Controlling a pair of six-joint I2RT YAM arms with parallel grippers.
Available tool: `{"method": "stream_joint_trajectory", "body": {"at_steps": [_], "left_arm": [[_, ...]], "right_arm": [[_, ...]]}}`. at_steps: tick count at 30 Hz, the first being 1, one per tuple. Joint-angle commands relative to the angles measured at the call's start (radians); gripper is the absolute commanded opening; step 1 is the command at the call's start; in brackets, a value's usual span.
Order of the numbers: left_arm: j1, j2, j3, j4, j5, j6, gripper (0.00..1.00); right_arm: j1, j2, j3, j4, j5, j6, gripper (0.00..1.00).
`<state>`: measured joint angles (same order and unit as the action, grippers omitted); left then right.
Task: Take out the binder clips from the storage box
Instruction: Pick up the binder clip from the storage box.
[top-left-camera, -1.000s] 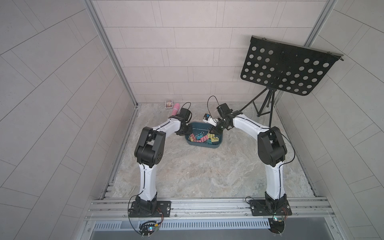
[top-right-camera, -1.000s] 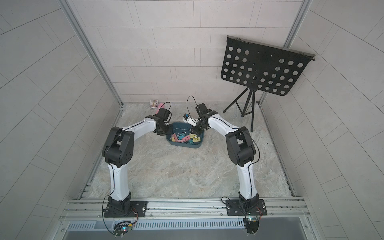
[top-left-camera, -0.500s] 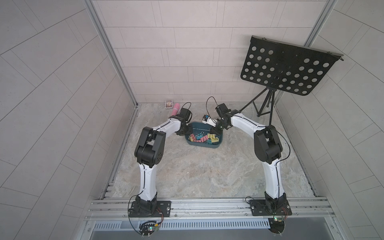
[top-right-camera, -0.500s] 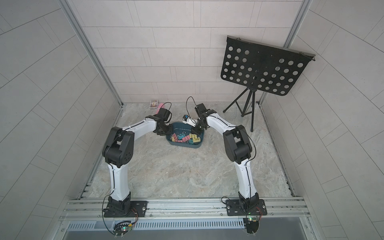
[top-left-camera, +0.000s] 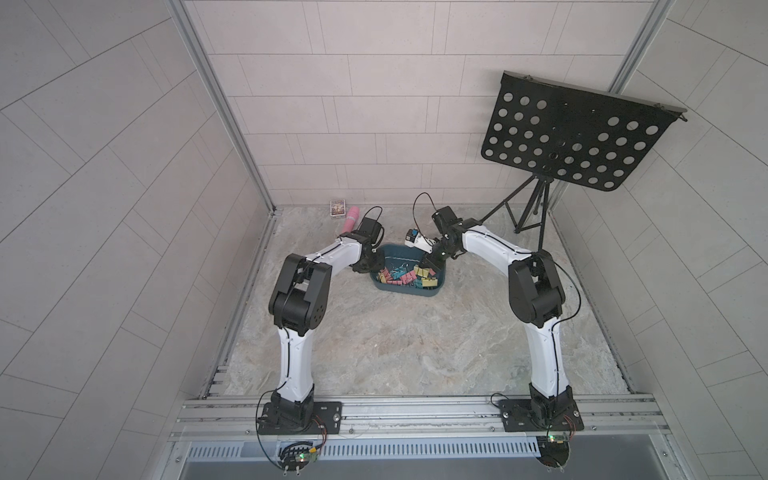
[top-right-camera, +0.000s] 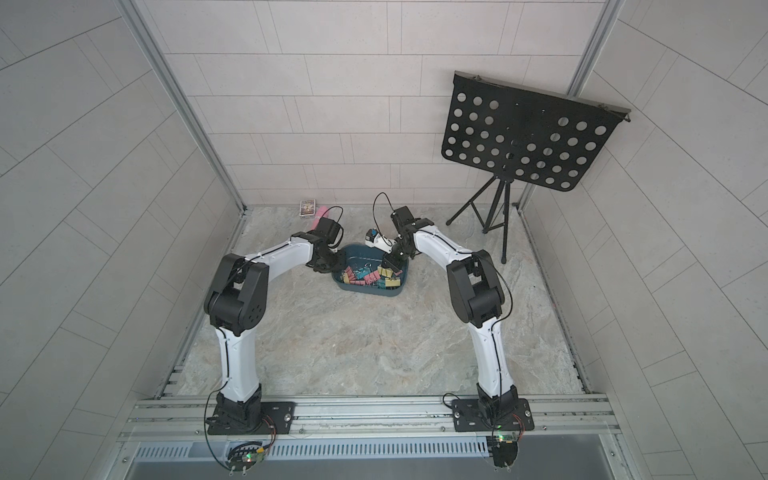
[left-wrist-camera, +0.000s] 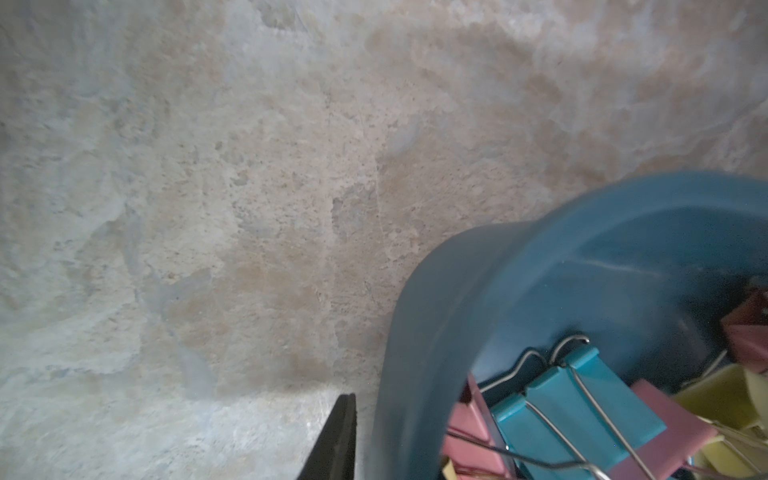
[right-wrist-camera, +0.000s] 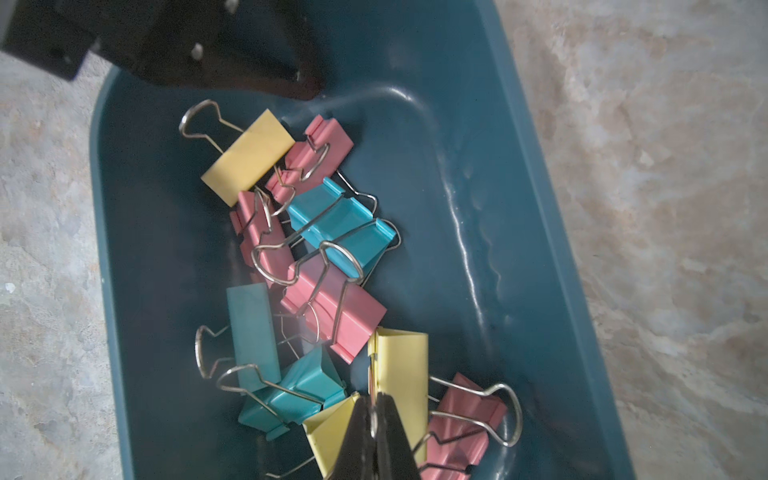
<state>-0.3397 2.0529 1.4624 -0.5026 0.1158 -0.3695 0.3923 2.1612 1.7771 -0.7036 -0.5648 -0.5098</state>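
Yellow clip (right-wrist-camera: 405, 365), maybe in claw (right-wrist-camera: 375, 406) (wrist-only)

Storage box (top-left-camera: 409, 293) was dark teal-blue; binder clips (right-wrist-camera: 332, 307) were pink, yellow and teal with silver wire handles; tabletop (top-left-camera: 415, 353) was mottled beige-grey, marble-like; music stand (top-left-camera: 579, 124) was black, perforated with round holes; walls (top-left-camera: 374, 104) were pale grey tile.

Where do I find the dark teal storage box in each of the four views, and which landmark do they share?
Top view: storage box near the picture's middle.
Top view: the box likewise near the middle.
Left wrist: only one rounded corner shows.
Right wrist: the box fills most of the picture.
Shared landmark: the binder clips inside.
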Motion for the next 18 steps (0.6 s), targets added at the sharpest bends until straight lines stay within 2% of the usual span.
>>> {"method": "stream_joint_trajectory", "body": {"at_steps": [1,18], "left_arm": [[0.006,-0.042,-0.026,-0.010,-0.013,-0.011,0.23],[0.007,-0.079,-0.088,0.003,-0.008,-0.039,0.18]], "right_arm": [[-0.002,-0.082,0.015,-0.019,-0.038,0.026,0.00],[-0.045,-0.219,-0.013,0.049,-0.060,0.158,0.00]]}}
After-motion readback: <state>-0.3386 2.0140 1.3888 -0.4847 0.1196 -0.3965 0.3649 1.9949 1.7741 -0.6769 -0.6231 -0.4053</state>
